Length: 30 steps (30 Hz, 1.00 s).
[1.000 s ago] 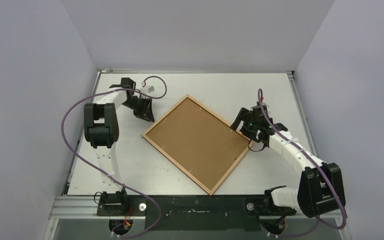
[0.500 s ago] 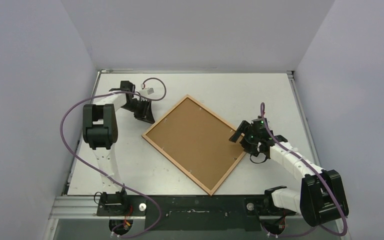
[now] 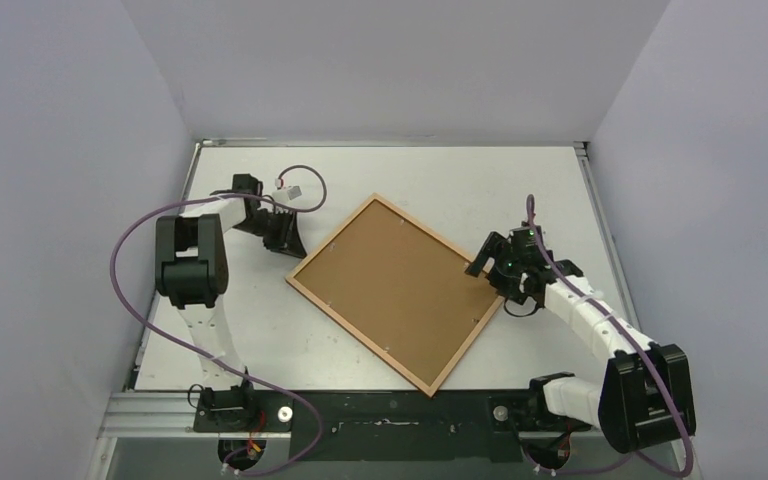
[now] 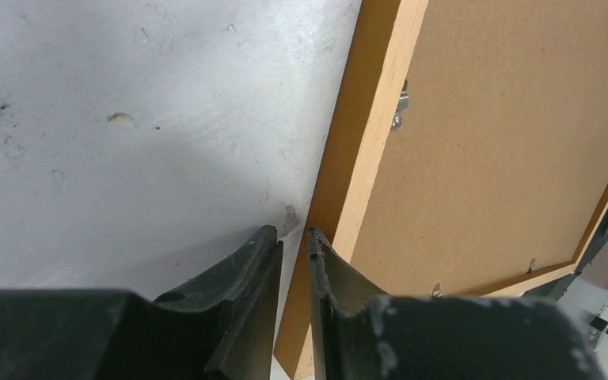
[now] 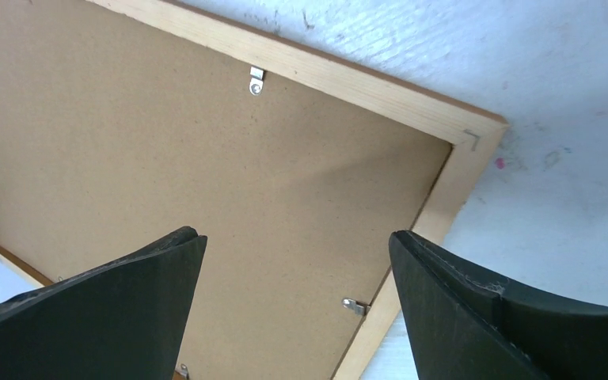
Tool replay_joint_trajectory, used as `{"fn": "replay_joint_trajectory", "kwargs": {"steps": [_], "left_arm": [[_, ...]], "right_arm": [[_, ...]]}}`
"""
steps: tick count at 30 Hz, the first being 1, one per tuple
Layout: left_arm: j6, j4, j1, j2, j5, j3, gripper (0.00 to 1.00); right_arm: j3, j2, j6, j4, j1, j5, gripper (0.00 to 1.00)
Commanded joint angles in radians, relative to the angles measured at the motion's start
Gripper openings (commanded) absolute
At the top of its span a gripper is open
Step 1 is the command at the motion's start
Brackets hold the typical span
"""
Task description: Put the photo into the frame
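Note:
The frame (image 3: 330, 237) lies face down and turned diamond-wise on the white table, with the brown backing sheet (image 3: 395, 290) filling it. The photo is hidden from every view. My left gripper (image 3: 292, 243) sits low on the table at the frame's left corner. In the left wrist view its jaws (image 4: 293, 231) stand a narrow slit apart with nothing between them, the right fingertip right beside the frame's wooden border (image 4: 364, 142). My right gripper (image 3: 495, 280) hovers wide open over the frame's right corner. In the right wrist view it (image 5: 297, 236) straddles the backing (image 5: 166, 142) and border (image 5: 348, 79).
Small metal clips (image 5: 257, 79) on the border's inner edge hold the backing down. A purple cable loops (image 3: 305, 185) over the left arm. Grey walls close in the table (image 3: 440, 170) on three sides.
The frame has slid a little right and toward the near edge. My left gripper narrowed and followed to the frame's left corner. My right gripper moved from the frame's upper right edge to its right corner.

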State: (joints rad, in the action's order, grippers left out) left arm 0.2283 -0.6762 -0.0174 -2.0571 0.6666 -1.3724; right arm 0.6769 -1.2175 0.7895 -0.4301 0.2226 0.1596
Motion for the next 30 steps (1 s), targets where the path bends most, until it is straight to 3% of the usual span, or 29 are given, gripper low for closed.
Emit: {"fn": "replay_joint_trajectory", "kwargs": {"steps": [1,9,16,20,30], "left_arm": [[0.02,-0.001,-0.027,-0.002,-0.045,0.034,0.19],[0.007,0.008,-0.031,0.012,-0.017,0.036,0.19],[-0.002,0.009,-0.03,0.025,0.013,0.058,0.19],[0.007,0.008,-0.025,0.062,0.029,0.106,0.19],[0.047,-0.031,-0.019,0.16,0.064,0.258,0.19]], "right_arm": [[0.016,0.079,-0.033,-0.094,-0.04,-0.057,0.9],[-0.067,0.097,-0.013,-0.077,-0.081,-0.069,0.9],[-0.114,-0.002,0.058,0.136,-0.082,0.064,0.9],[-0.029,-0.107,0.061,0.215,-0.078,0.088,0.9],[0.223,-0.356,-0.036,0.223,-0.076,0.056,0.9]]}}
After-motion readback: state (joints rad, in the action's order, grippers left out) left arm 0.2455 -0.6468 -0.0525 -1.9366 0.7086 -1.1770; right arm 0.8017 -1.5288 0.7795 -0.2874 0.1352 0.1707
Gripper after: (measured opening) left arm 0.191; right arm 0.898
